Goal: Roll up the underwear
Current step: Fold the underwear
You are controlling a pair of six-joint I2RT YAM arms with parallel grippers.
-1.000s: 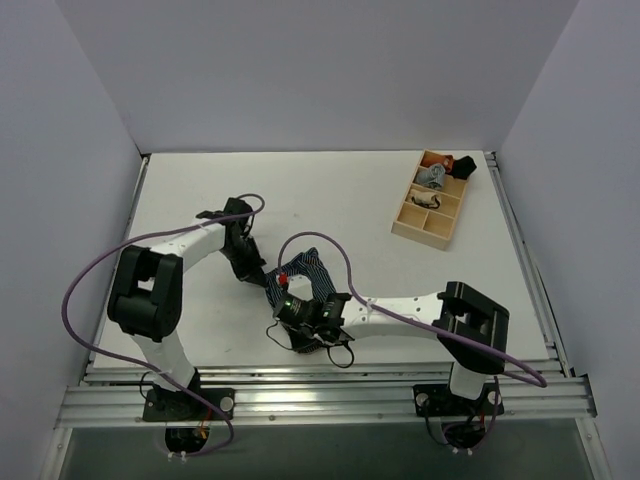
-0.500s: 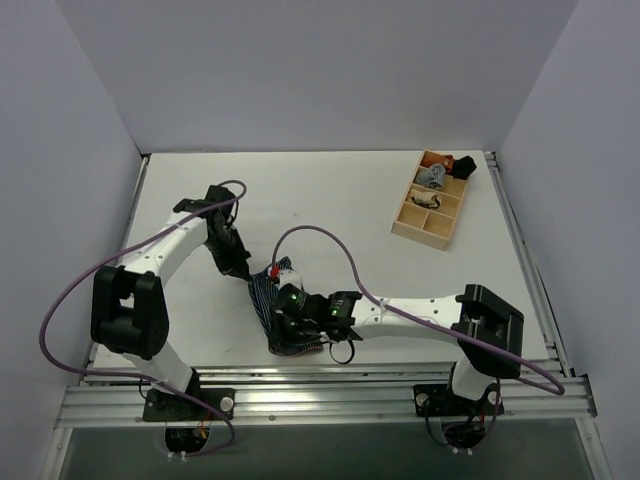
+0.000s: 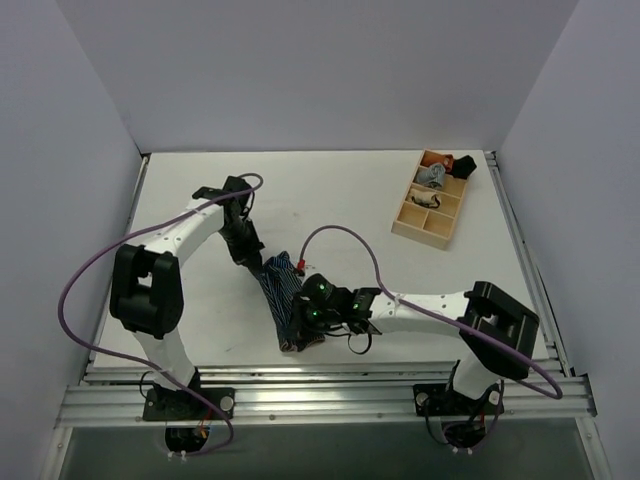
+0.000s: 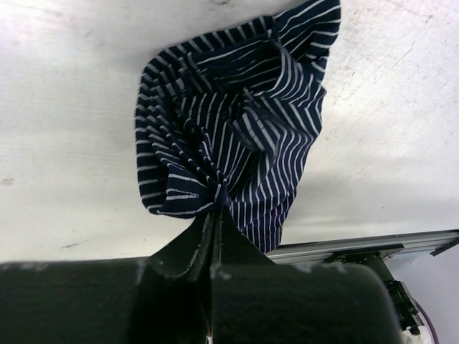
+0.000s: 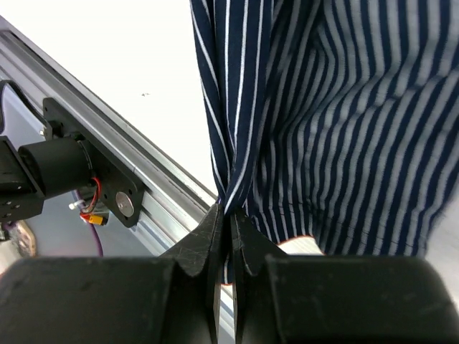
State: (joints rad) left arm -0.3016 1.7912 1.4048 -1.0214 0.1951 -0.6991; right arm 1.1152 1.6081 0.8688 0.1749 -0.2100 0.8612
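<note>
The underwear (image 3: 283, 296) is dark navy cloth with light pinstripes, stretched as a bunched strip near the table's front between my two grippers. My left gripper (image 3: 258, 262) is shut on its far end; in the left wrist view the cloth (image 4: 237, 122) fans out from the pinched tips (image 4: 215, 208). My right gripper (image 3: 300, 325) is shut on its near end; in the right wrist view the striped cloth (image 5: 323, 107) hangs from the closed tips (image 5: 229, 211), with a thin reddish edge low down.
A wooden divided tray (image 3: 433, 201) stands at the back right, holding small rolled grey, black and orange garments. The metal rail (image 3: 320, 395) runs along the table's near edge, close under my right gripper. Cables loop over both arms.
The left gripper has moved up and slightly back, the right gripper slightly up. The underwear has been drawn out into a longer strip between them.
</note>
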